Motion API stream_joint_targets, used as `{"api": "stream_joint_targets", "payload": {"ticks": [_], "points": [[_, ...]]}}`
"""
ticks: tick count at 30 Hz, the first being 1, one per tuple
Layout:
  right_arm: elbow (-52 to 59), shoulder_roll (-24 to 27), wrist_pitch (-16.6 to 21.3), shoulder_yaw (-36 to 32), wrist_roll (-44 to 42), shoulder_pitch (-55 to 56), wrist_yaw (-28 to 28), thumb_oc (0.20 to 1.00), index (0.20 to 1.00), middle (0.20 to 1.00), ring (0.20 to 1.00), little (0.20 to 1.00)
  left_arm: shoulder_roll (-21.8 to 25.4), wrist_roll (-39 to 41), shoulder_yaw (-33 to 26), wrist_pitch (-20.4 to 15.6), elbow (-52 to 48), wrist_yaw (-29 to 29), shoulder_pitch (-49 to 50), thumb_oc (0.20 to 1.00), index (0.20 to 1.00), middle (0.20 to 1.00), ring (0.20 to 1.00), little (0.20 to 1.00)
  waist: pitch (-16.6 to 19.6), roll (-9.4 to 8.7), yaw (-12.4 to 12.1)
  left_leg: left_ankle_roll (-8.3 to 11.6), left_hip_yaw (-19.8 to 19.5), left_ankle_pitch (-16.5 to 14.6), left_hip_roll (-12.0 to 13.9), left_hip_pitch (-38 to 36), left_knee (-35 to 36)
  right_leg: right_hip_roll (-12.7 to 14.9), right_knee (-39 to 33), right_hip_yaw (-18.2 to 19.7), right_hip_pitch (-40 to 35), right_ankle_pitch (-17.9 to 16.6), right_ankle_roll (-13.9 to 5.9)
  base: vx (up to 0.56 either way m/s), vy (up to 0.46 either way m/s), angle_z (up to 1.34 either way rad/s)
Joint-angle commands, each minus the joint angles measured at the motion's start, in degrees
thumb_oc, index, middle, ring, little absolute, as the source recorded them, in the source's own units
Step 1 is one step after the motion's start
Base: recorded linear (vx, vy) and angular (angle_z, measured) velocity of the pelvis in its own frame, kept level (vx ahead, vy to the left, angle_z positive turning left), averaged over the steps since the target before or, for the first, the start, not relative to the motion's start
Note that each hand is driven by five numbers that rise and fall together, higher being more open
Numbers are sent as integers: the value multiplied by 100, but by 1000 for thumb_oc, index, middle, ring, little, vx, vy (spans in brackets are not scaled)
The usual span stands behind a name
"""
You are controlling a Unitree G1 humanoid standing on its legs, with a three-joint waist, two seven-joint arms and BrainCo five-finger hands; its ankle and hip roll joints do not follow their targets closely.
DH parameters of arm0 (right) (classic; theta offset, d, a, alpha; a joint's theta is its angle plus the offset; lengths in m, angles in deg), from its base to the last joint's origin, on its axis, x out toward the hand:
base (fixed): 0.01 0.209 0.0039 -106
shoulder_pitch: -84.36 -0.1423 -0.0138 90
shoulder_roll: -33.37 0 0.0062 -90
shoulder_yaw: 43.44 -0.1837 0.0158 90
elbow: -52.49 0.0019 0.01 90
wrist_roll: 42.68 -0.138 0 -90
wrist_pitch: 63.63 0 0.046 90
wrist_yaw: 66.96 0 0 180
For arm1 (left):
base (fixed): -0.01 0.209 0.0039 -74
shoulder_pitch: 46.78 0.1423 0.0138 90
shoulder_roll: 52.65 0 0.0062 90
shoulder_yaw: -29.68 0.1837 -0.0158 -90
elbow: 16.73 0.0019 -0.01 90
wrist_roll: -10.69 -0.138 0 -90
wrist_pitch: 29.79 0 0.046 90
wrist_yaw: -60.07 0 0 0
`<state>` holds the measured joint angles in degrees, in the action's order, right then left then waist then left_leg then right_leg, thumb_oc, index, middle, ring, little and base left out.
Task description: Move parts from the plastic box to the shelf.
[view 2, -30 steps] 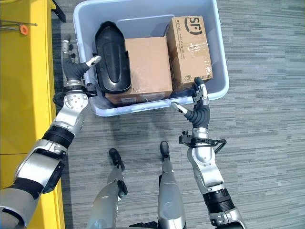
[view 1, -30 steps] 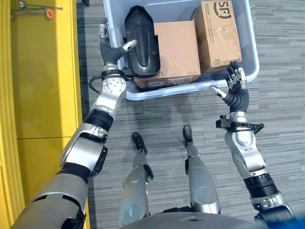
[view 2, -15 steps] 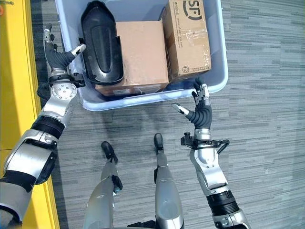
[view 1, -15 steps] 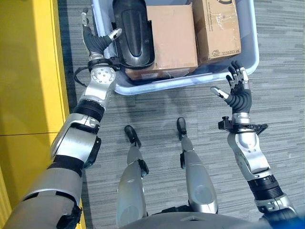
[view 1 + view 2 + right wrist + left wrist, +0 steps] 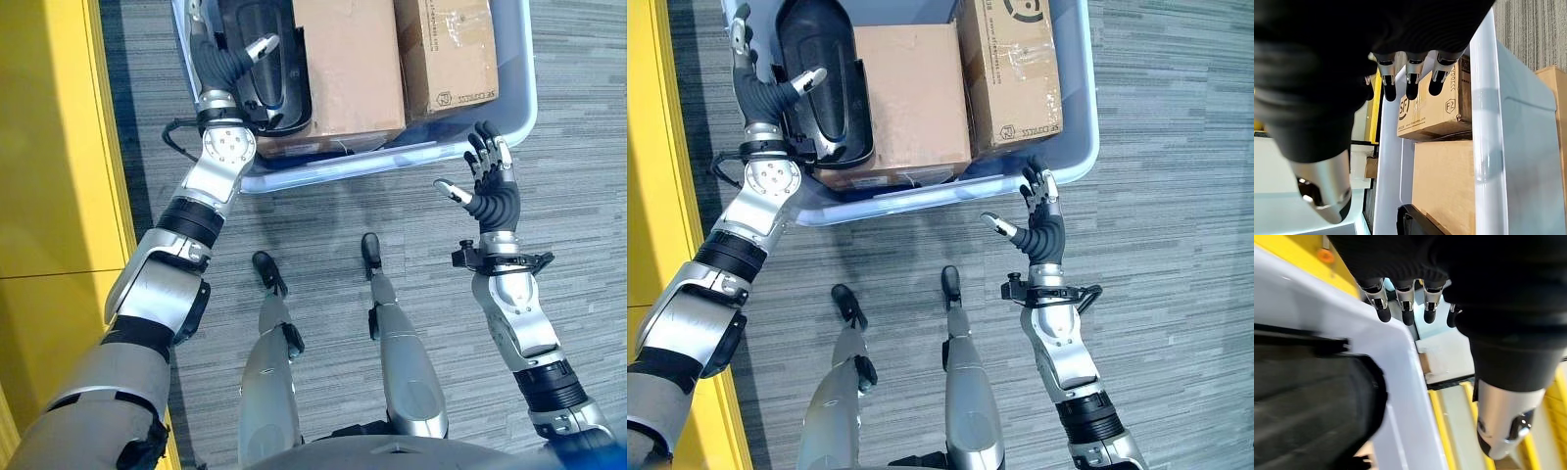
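Observation:
A pale plastic box (image 5: 323,171) stands on the floor in front of me. Inside it lie a black moulded part (image 5: 279,73) at the left, a plain brown carton (image 5: 348,64) in the middle and a printed carton (image 5: 451,49) at the right. My left hand (image 5: 220,64) straddles the box's left rim (image 5: 1405,382), open, its fingers (image 5: 1400,308) above the wall and its thumb (image 5: 808,80) over the black part (image 5: 1312,406). My right hand (image 5: 490,191) is open, palm turned inward, just short of the box's near right corner (image 5: 1484,122).
A yellow shelf (image 5: 59,147) runs along my left side, close to the box's left wall. Grey striped carpet (image 5: 578,196) stretches out to the right of the box and in front of it.
The camera has shifted, so the box sits higher in view. My left hand has moved a little inward over the box's left rim, thumb further onto the black part. The right hand stays near the corner.

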<state>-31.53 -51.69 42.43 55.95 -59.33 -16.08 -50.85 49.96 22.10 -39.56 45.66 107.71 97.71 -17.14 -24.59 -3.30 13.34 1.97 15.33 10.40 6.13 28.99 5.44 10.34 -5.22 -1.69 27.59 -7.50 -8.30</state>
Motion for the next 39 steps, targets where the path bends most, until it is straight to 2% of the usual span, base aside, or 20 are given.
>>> {"api": "stream_joint_targets", "payload": {"ticks": [1, 2, 5, 6, 7, 16, 21, 22, 24, 25, 31, 33, 39], "points": [[442, 147, 445, -564, -100, 236, -43, 1000, 1000, 1000, 1000, 1000, 78, -494, -225, -275, -114, 185, -223, 1000, 1000, 1000, 1000, 1000, 110, -49, 6, 471, -196, -434, 404, 261, -914, 627, 85, -453, -439, -256, -455, 0, 0, 0], [438, 156, 444, -575, -108, 251, -51, 1000, 1000, 1000, 1000, 1000, 55, -530, -220, -269, -176, 174, -207, 1000, 1000, 1000, 1000, 1000, 153, -28, -4, 529, -260, -559, 400, 208, -878, 618, 59, -429, -489, -167, -485, 0, 0, 0], [474, 182, 455, -594, -162, 297, -93, 1000, 1000, 1000, 1000, 1000, 13, -632, -140, -232, -186, 136, -221, 1000, 1000, 1000, 1000, 1000, 153, -2, 8, 532, -254, -554, 387, 212, -851, 623, 57, -412, -458, -166, -490, 5, -3, 0], [481, 185, 468, -599, -176, 306, -102, 1000, 1000, 1000, 1000, 1000, 0, -650, -113, -221, -137, 118, -241, 1000, 1000, 1000, 1000, 1000, 110, -14, 23, 473, -182, -431, 384, 276, -884, 631, 80, -425, -396, -250, -460, 0, 0, 0], [478, 193, 467, -588, -188, 310, -102, 1000, 1000, 1000, 1000, 1000, -21, -642, -71, -199, -76, 93, -270, 1000, 1000, 1000, 1000, 1000, 146, -1, 23, 532, -238, -570, 380, 216, -859, 620, 58, -397, -446, -160, -493, 0, 0, 0], [473, 261, 509, -581, -221, 309, -96, 1000, 1000, 1000, 1000, 1000, -73, -533, 166, -145, 511, 4, -608, 1000, 1000, 1000, 1000, 1000, 97, -4, 125, 527, -163, -608, 375, 349, -930, 614, 60, -322, -298, -191, -505, 9, 2, -7], [473, 255, 520, -576, -244, 285, -97, 1000, 1000, 1000, 1000, 1000, -117, -57, 146, -167, 1092, -142, -823, 1000, 1000, 1000, 1000, 1000, 56, -22, 214, 529, -108, -641, 403, 494, -1016, 603, 74, -268, -149, -227, -507, -2, 5, -5], [456, 269, 520, -540, -265, 287, -72, 1000, 1000, 1000, 1000, 1000, -80, 10, 216, -35, 1614, -139, -1072, 1000, 1000, 1000, 1000, 1000, 49, -39, 275, 530, -98, -663, 415, 571, -1067, 588, 94, -219, -75, -230, -499, -3, 2, -7], [468, 275, 523, -540, -277, 282, -77, 1000, 1000, 1000, 1000, 1000, -74, 112, 217, -45, 1782, -170, -1156, 1000, 1000, 1000, 1000, 1000, 47, -47, 299, 528, -93, -675, 415, 610, -1092, 583, 101, -204, -39, -234, -500, 0, 0, 0], [487, 325, 532, -528, -319, 275, -100, 1000, 1000, 1000, 1000, 1000, 7, 256, 290, 1, 2174, -276, -1390, 1000, 1000, 1000, 1000, 1000, 39, -50, 358, 527, -59, -709, 425, 690, -1151, 577, 124, -161, 55, -241, -497, 5, 25, -8], [535, 403, 544, -516, -443, 352, -228, 1000, 1000, 1000, 1000, 1000, 102, 121, 718, 225, 2794, -565, -1840, 1000, 1000, 1000, 1000, 1000, 42, -55, 488, 526, 7, -755, 440, 853, -1245, 544, 157, -73, 262, -271, -508, 0, 13, -6], [554, 485, 557, -513, -482, 346, -262, 1000, 1000, 1000, 1000, 1000, 175, -519, 1185, 448, 2954, -655, -2025, 1000, 1000, 1000, 1000, 1000, 51, -43, 516, 523, 31, -763, 460, 880, -1268, 544, 161, -54, 296, -283, -518, 0, 20, -7], [575, 594, 454, -623, -395, 336, -320, 1000, 1000, 1000, 1000, 1000, -214, -974, 1729, 610, 2989, -1034, -2337, 1000, 1000, 1000, 1000, 1000, 5, -17, 532, 492, 86, -807, 465, 912, -1329, 534, 265, 15, 394, -261, -517, -2, 12, -3]]}}
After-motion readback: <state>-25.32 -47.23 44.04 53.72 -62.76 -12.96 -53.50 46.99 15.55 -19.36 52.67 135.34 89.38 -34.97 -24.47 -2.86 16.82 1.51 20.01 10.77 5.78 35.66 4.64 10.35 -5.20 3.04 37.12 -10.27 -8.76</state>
